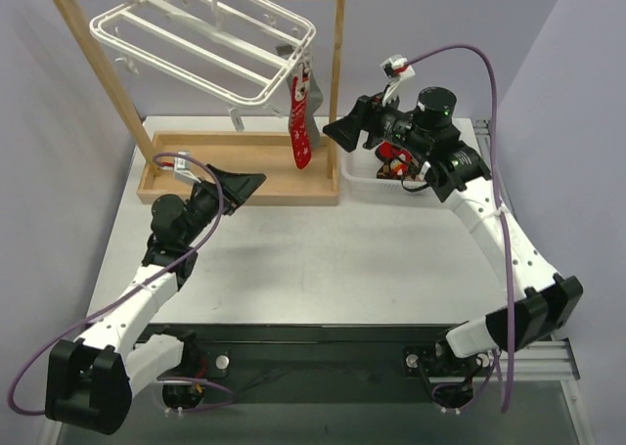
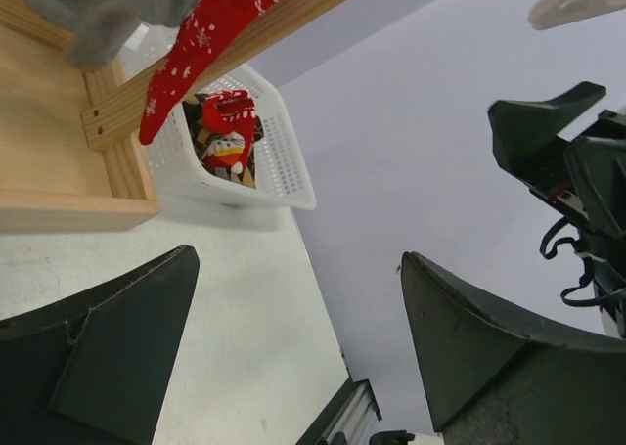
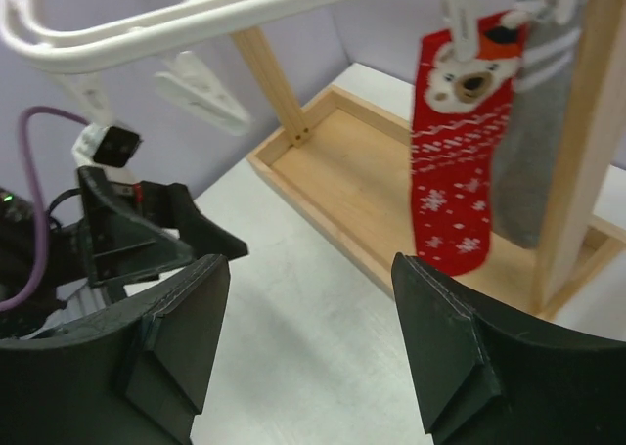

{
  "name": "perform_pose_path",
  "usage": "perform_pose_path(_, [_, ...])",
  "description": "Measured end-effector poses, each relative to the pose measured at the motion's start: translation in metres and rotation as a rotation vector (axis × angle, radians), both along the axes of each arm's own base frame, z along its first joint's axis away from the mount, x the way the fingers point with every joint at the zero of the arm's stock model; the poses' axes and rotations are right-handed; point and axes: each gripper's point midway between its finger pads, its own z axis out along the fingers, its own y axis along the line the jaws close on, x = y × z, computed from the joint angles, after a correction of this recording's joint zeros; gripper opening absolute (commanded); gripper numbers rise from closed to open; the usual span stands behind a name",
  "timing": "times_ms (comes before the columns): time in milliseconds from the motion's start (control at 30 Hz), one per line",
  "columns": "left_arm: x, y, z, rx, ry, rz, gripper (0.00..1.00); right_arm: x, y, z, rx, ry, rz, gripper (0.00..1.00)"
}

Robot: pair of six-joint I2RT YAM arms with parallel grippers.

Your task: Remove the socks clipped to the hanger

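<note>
Some socks point(image 2: 225, 132) lie in the white perforated basket point(image 2: 279, 156) at right; a red patterned sock point(image 3: 455, 171) and grey sock point(image 3: 533, 152) hang clipped to the white plastic hanger point(image 3: 196, 20); left gripper point(image 2: 293, 259) and right gripper point(image 3: 308, 269) gape empty.

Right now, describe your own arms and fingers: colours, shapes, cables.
Both arms, left arm and right arm, have white links with black joint housings. A purple cable loops along each, ending in a small white connector near the wrist. The fingers are matte black, broad and wedge-shaped, tapering to points.
</note>
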Motion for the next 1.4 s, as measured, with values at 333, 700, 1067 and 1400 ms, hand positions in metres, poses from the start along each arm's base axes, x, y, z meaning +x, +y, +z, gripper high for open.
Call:
perform_pose_path(333, [0.033,-0.059,-0.010,0.199,-0.301,0.154,0.98,0.087,-0.015,-0.087,-0.053,0.223,-0.085,0.71])
perform_pose_path(700, [0.171,-0.105,-0.046,0.409,-0.512,0.254,0.97,0.060,-0.028,-0.055,-0.011,0.182,-0.060,0.71])
perform_pose_path(1067, [0.221,-0.148,-0.048,0.326,-0.609,0.186,0.00,0.033,-0.033,-0.064,0.010,0.213,-0.039,0.70])
perform_pose_path(1400, [0.226,-0.125,-0.046,0.298,-0.555,0.249,0.00,0.026,-0.027,-0.066,0.005,0.222,-0.020,0.71])
